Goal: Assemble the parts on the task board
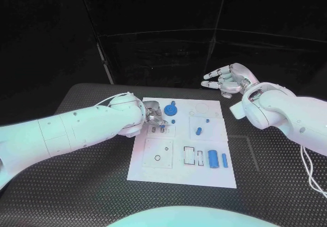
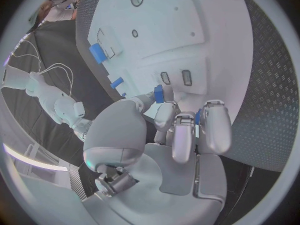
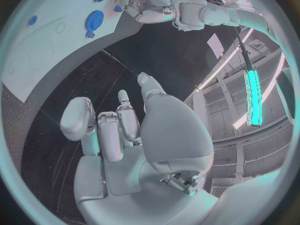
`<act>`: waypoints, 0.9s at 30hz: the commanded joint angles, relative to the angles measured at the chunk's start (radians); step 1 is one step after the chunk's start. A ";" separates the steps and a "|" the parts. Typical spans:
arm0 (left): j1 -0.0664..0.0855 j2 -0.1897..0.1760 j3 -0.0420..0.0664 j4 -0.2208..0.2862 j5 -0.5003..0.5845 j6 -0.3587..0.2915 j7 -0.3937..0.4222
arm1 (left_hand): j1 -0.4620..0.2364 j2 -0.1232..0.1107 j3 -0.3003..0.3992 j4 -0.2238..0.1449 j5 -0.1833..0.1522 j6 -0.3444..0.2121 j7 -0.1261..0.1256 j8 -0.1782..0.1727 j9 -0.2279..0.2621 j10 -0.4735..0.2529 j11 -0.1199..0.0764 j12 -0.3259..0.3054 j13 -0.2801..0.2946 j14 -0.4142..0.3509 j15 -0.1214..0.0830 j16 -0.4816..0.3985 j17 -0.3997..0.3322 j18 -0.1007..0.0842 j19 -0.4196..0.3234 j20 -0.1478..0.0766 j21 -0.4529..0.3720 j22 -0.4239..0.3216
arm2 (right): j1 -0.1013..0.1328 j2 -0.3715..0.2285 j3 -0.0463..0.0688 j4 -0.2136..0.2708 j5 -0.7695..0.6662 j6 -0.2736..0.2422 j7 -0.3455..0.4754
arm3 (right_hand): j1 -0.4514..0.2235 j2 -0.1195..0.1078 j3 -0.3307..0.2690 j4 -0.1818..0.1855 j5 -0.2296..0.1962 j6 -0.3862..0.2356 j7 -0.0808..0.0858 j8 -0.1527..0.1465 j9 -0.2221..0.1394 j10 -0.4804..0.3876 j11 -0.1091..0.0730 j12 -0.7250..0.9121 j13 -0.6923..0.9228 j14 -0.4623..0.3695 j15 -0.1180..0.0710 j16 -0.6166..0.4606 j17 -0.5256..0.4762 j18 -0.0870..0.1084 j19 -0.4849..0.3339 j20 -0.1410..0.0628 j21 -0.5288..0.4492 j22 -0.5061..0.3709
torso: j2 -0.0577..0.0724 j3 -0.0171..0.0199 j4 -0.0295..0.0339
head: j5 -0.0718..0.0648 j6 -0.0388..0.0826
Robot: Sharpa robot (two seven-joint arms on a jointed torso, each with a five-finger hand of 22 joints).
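left hand at task board left edge, fingers curled around small blue part, pinching it above slots. blue gear just beside fingers. blue cylinder near board's right edge. right hand raised off board's far right corner, fingers apart, holding nothing. black table open around board.

Both arms are clad in smooth, glossy white rounded shells, divided by thin seams. The left hand and the right hand are built of silver metal, with pale rounded pads seen on the fingers. Behind the right hand, thin white cables are looped beneath the forearm; a further white cable is arched just behind the left hand's wrist.
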 commanded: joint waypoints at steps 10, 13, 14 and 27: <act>-0.002 0.017 -0.002 -0.024 -0.072 0.065 -0.010 | 0.002 0.009 0.144 -0.140 0.002 -0.004 -0.002 0.005 0.001 0.006 0.001 -0.002 0.005 0.103 -0.006 0.003 0.263 -0.006 0.008 0.000 0.003 0.011 | 0.002 0.003 0.001 0.000 -0.005 0.007 0.005 | -0.004 0.004 -0.006 -0.002 -0.003 -0.001 -0.001 0.004 -0.001 -0.002 -0.005 -0.001 -0.001 0.075 -0.008 -0.007 0.121 -0.002 -0.001 -0.009 -0.005 -0.001 | 0.000 -0.0003 0.0006 | -0.001 -0.007; -0.003 0.018 -0.003 -0.024 -0.073 0.070 -0.011 | 0.002 0.009 0.144 -0.140 0.002 -0.004 -0.002 0.005 0.001 0.006 0.001 -0.002 0.005 0.103 -0.006 0.003 0.263 -0.006 0.008 0.000 0.003 0.011 | 0.002 0.003 0.001 0.000 -0.005 0.007 0.005 | -0.004 0.004 -0.006 -0.002 -0.003 -0.001 -0.001 0.004 -0.001 -0.002 -0.005 -0.001 -0.001 0.075 -0.008 -0.007 0.121 -0.002 -0.001 -0.009 -0.005 -0.001 | 0.000 -0.0005 0.0007 | -0.001 -0.008; -0.003 0.018 -0.003 -0.024 -0.073 0.072 -0.011 | 0.001 0.009 0.145 -0.141 0.002 -0.004 -0.002 0.005 0.002 0.006 0.001 -0.001 0.005 0.103 -0.006 0.003 0.263 -0.006 0.009 0.000 0.003 0.011 | 0.002 0.003 0.001 0.000 -0.005 0.007 0.005 | -0.004 0.004 -0.006 -0.002 -0.003 -0.001 -0.001 0.004 -0.001 -0.002 -0.005 -0.001 -0.001 0.075 -0.008 -0.007 0.121 -0.002 -0.001 -0.009 -0.005 -0.001 | 0.000 -0.0004 0.0009 | -0.002 -0.010; -0.004 0.018 -0.004 -0.022 -0.074 0.096 -0.012 | 0.000 0.008 0.145 -0.141 0.002 -0.003 -0.001 0.006 0.003 0.006 0.001 -0.002 0.005 0.103 -0.006 0.003 0.263 -0.006 0.008 0.000 0.002 0.010 | 0.002 0.006 0.001 -0.001 -0.005 0.008 0.006 | -0.004 0.004 -0.006 -0.002 -0.003 -0.001 -0.001 0.004 -0.001 -0.002 -0.005 -0.001 -0.001 0.075 -0.008 -0.007 0.121 -0.002 -0.001 -0.009 -0.005 -0.001 | -0.001 0.0003 0.0017 | 0.002 -0.016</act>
